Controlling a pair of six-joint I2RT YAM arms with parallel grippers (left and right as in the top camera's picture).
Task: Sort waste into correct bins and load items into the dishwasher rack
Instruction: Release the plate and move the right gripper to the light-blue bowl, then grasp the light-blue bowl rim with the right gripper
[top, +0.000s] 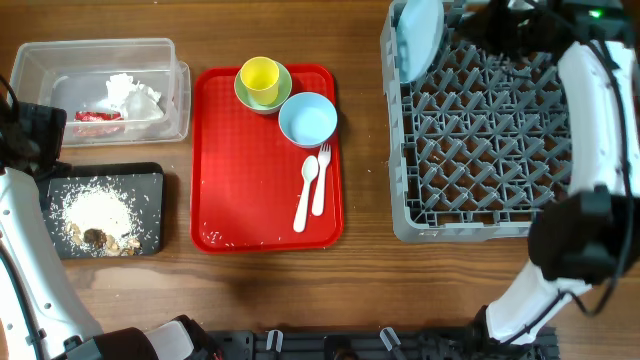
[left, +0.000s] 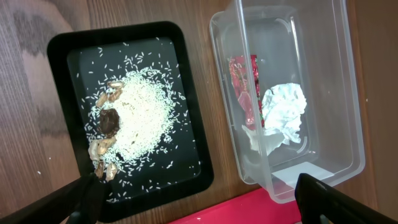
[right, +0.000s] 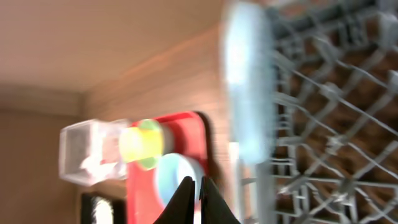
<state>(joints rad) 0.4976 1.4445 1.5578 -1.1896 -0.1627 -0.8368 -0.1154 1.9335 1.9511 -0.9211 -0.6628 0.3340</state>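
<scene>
Overhead, the pale blue plate (top: 418, 38) stands on edge in the far left corner of the dishwasher rack (top: 460, 225). The right fingers (right: 185, 198) are pressed together just beside it. The left fingers (left: 336, 200) spread wide above the black tray (left: 74, 56) and clear tub (left: 348, 74).

Grey lattice for the rack (top: 500, 150), pale blue for plate (top: 418, 38) and bowl (top: 307, 120), yellow for cup (top: 260, 78), red for big tray (top: 240, 180)
</scene>
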